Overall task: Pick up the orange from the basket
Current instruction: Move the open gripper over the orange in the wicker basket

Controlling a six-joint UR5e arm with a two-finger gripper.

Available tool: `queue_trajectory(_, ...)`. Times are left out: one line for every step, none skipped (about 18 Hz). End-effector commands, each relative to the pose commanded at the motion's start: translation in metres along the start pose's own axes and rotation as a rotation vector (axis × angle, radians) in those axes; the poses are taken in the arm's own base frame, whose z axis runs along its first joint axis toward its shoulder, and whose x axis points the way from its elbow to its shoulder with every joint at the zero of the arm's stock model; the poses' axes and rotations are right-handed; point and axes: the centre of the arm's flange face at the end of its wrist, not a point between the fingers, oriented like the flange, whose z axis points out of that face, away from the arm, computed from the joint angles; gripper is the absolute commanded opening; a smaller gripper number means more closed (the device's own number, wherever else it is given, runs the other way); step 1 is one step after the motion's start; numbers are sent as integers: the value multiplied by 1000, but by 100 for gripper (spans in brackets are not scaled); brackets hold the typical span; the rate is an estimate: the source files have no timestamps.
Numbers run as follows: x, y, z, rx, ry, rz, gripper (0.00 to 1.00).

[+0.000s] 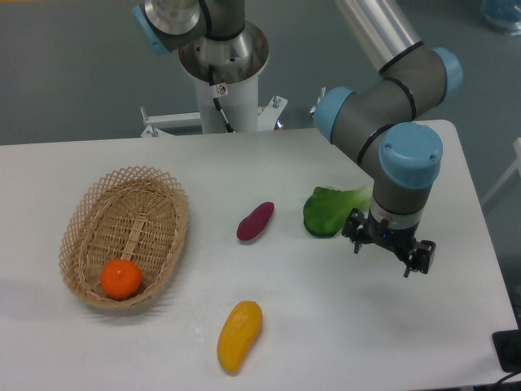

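The orange (pixel 121 278) is small, round and bright, and lies in the near end of the basket (pixel 167 213), an oval tan wicker basket on the left of the white table. My gripper (pixel 388 248) hangs at the right side of the table, far from the basket, pointing down well above the surface. Its fingers are seen from above, and they are open. Nothing shows between them.
A purple sweet-potato-like item (pixel 256 221) lies mid-table. A green leafy vegetable (pixel 330 209) lies just left of the gripper. An elongated yellow-orange mango-like fruit (pixel 239 335) lies near the front edge. The robot base (pixel 221 73) stands at the back.
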Motion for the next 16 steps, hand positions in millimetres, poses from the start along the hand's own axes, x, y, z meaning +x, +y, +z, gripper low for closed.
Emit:
queue_trajectory(0,0,0,0,0,0,100)
queue_trajectory(1,-1,0,0,0,2,100)
queue_trajectory(2,-2,-1,2,-1,3,100)
queue_trajectory(1,-2,-2,5,-3,3,100)
queue_trajectory(2,-3,-1,3,-2,-3,100)
queue_trajectory(3,-3,-1,2,1,-37,100)
queue_trajectory(6,-8,-1,3,2,-72,100)
queue_trajectory(10,-14,-1,6,3,-104,100)
queue_trajectory(14,-20,-1,11,7,-109,100)
queue_trajectory(19,-26,-3,15,6,-111,100)
queue_trajectory(24,-32,-6,14,8,-144,100)
queue_trajectory(30,-39,-6,17,12,-195,100)
queue_trajectory(32,-46,-10,24,7,-261,100)
queue_trajectory(35,-53,-12,28,5,-294,100)
queue_trajectory(40,-59,-9,30,9,-318,100)
queue_trajectory(46,-68,-10,31,6,-340,100)
